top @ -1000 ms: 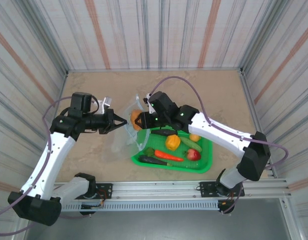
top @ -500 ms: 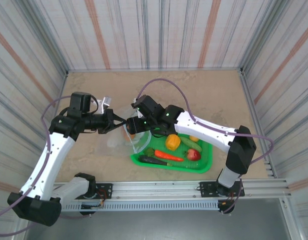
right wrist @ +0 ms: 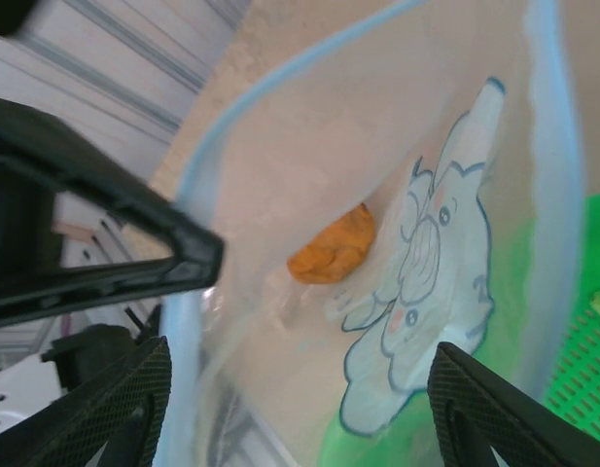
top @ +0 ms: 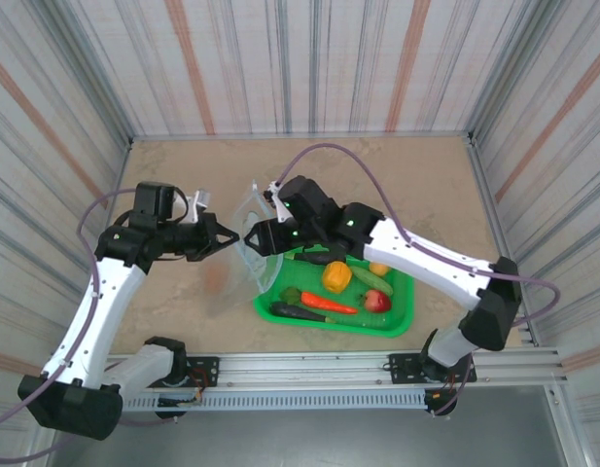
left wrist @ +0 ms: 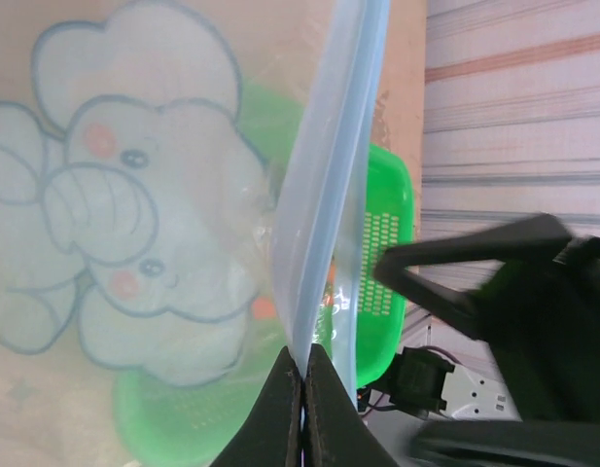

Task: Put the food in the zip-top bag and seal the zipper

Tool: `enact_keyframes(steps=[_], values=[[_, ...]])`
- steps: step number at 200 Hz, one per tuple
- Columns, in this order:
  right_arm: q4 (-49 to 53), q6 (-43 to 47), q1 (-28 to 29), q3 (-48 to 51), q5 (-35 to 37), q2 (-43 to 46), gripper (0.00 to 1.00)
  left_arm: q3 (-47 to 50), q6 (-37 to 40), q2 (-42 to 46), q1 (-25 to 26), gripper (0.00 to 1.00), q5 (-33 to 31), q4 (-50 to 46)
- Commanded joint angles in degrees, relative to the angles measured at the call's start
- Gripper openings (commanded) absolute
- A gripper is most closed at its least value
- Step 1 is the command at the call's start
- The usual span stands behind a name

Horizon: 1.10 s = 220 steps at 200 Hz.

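Observation:
My left gripper [top: 225, 237] is shut on the zipper [left wrist: 324, 185], the pale blue strip along the zip-top bag's mouth, and holds the mouth up. The clear zip-top bag [top: 251, 265] with an elephant print [right wrist: 426, 292] hangs between the two grippers. An orange piece of food [right wrist: 334, 248] lies inside it. My right gripper [top: 254, 236] stands open at the bag's mouth with nothing between its fingers [right wrist: 115, 409]. More food lies in the green basket [top: 402, 311]: a yellow-orange fruit [top: 336, 276], a red carrot [top: 329, 303], a red apple [top: 376, 301] and a green cucumber [top: 374, 280].
The green basket sits just right of the bag, under the right arm. Striped walls close in the table on three sides. Bare tabletop [top: 397, 185] stretches behind the arms and to the bag's left.
The right gripper carried the orange piece into the bag's mouth, opened and pulled back a little. The piece now lies inside the bag. The left gripper kept hold of the zipper strip.

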State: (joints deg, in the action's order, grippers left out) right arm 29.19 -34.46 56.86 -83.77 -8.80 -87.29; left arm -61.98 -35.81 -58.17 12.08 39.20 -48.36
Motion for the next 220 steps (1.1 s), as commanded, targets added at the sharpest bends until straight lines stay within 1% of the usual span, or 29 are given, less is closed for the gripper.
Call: enact_keyframes(steps=[1,26,46,70,97,112,127,157,171,183,192,197,220], values=[[-0.2,0.7,-2.4,4.2,1.4,6.7,0.7,1.2,0.4,0.6,-1.2,0.0,-0.6,-0.3],[1.0,-3.0,-5.3,12.2,6.4,13.2,0.66,0.8,-0.5,0.1,-1.2,0.0,-0.4,0.2],[6.4,-5.7,-6.5,17.6,12.1,17.0,0.67,0.4,-1.1,-0.5,-1.2,0.0,-0.1,0.7],[11.4,-9.9,-8.2,23.3,14.7,20.2,0.68,0.0,-2.1,-0.8,-1.3,0.0,0.0,1.2],[12.9,-16.4,-8.5,29.1,16.9,21.7,0.69,0.9,-2.9,-0.5,-1.3,0.0,1.1,1.8],[13.0,-18.6,-8.5,30.3,15.6,20.3,0.69,2.0,-3.3,0.4,-1.2,0.0,0.7,2.3],[13.2,-19.6,-8.2,30.5,13.7,18.3,0.7,3.5,-4.1,1.2,-1.2,0.0,1.2,3.5],[12.2,-21.1,-7.7,31.2,10.6,15.2,0.81,5.5,-4.1,2.0,-1.2,0.0,2.7,3.6],[11.0,-21.3,-7.4,31.9,11.1,14.7,0.84,5.9,-3.7,2.6,-1.2,0.0,2.8,3.3],[9.5,-21.5,-7.7,32.7,11.1,14.2,0.9,6.3,-3.4,3.1,-1.2,0.0,2.6,3.3],[8.1,-21.4,-8.3,32.8,10.6,13.5,0.91,6.5,-3.1,3.2,-1.2,0.0,2.3,3.3],[7.0,-21.1,-8.7,32.8,10.4,12.8,0.94,6.7,-3.0,3.3,-1.2,0.0,2.2,3.1],[5.0,-19.7,-10.4,31.8,10.1,8.5,0.94,6.7,-2.9,3.3,-1.2,0.0,2.7,2.8]])
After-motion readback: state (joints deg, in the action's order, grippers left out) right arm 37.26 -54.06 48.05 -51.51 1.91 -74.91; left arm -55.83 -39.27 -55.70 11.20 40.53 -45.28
